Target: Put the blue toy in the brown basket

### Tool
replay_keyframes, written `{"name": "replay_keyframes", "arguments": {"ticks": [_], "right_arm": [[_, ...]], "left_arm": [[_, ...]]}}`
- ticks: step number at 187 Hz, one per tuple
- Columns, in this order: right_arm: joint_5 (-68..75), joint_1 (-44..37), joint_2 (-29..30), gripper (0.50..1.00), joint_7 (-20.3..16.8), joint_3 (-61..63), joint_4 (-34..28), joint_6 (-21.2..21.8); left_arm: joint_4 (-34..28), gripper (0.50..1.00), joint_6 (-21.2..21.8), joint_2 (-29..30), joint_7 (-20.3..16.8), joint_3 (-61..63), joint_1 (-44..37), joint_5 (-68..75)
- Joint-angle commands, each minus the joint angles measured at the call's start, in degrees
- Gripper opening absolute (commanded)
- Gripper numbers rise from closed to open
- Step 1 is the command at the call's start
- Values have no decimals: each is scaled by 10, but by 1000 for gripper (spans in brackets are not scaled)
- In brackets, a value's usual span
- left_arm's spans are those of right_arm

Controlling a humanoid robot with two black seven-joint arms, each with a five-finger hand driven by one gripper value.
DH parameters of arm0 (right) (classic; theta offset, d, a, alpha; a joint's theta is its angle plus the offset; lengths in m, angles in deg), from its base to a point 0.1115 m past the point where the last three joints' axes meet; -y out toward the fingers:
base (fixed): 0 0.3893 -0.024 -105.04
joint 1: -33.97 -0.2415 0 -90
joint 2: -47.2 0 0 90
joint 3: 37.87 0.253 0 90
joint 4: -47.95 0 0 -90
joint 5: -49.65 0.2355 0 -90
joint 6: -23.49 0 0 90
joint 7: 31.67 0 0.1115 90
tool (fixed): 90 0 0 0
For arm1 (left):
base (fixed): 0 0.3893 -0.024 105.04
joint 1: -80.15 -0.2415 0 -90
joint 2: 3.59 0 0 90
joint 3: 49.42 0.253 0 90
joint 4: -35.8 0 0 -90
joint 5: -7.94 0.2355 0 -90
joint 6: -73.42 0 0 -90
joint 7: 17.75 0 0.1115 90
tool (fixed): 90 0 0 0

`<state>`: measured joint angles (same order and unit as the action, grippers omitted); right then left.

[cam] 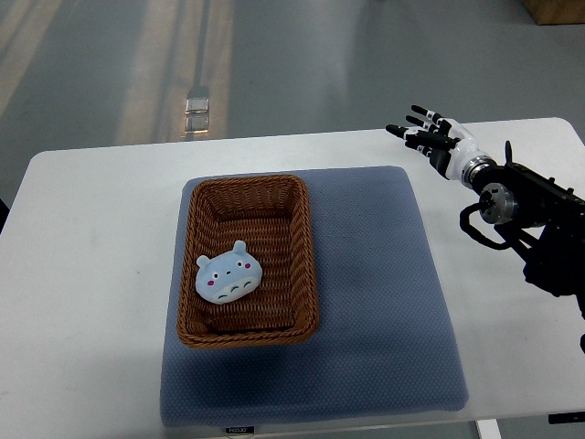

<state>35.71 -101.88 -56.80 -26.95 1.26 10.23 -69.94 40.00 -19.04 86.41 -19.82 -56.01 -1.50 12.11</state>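
**Resting in the basket: blue toy sits inside the wicker, robot hand held clear**

Lying face-up in the brown basket (249,261), the blue toy (228,279) rests on the woven floor toward the basket's near-left end, its small ears pointing to the far side. The basket stands on a grey-blue mat (384,302) spread over the white worktop (82,274). The right hand (428,134) hovers well apart from both, above the worktop's far right corner, its fingers (411,130) spread and holding nothing. No left arm shows. Judged from how things lie, the placing looks done. The toy appears to be a plush: probably light, soft and yielding, unlikely to slip or break. A grasp across its rounded body, squeezing the stuffing from both sides, would likely serve better than pinching an ear.
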Motion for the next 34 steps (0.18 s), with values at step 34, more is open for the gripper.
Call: {"name": "replay_keyframes", "arguments": {"ticks": [34], "right_arm": [[1, 43, -24, 911, 10, 48, -9, 94]], "left_arm": [[0, 1000, 0, 0, 1, 1, 0, 0]]}}
